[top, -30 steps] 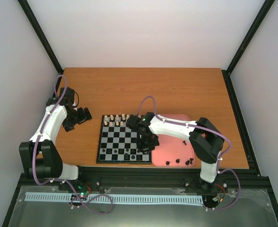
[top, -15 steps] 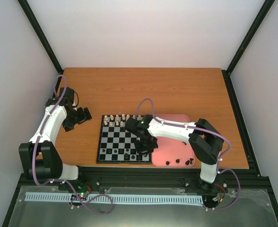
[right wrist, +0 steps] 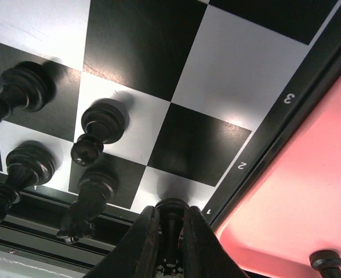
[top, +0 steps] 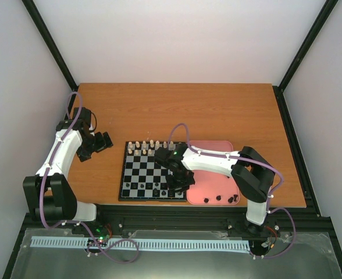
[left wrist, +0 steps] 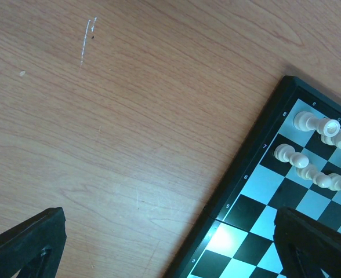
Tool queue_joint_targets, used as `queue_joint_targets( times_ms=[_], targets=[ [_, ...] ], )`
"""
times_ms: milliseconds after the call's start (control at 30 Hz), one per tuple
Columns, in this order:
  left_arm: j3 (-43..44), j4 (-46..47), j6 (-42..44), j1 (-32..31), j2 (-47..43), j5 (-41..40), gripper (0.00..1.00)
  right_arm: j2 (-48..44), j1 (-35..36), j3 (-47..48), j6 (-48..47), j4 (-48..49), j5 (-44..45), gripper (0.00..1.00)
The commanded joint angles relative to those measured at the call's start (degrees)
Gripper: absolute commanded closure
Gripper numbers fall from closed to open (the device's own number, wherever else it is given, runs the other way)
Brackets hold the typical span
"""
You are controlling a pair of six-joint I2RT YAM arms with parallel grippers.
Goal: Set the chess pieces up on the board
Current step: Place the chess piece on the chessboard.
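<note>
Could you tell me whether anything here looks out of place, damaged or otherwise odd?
Nothing looks toppled or spilled. Several black chess pieces sit at the near edge of the pink tray, not on the board, and the left wrist view shows a short pale scratch in the wooden table.

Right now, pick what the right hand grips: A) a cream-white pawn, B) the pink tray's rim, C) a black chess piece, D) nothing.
C: the right wrist view shows the right hand shut on a black chess piece, just above a corner square of the board.
</note>
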Motion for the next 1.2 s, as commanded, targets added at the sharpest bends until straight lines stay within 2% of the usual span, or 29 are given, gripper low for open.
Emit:
queue_joint_targets(
  times_ms=[0,367,900,1167],
  targets=[
    [0.4,-0.4,0.7,-0.4,-1.2,-0.5,0.0,-1.1,0.6,-0.2,0.2,0.4,-0.4,0.89],
    [0.3,-0.1,0.5,-0.4,-0.9,-0.6,0.0,-0.3,0.6,-0.4,-0.9,0.7,-1.2,0.89],
    [0.3,-0.3,0.5,-0.4,-1.2,-0.9,0.0,-0.3,0.7,-0.3,-1.1,-0.4,0.0,0.82],
    [0.7,-0.6,0.5,-0.4,-1.3,-0.9,0.0,-3.2,0.7,1.2,-0.5,-2.2,3.2,0.69]
  ],
)
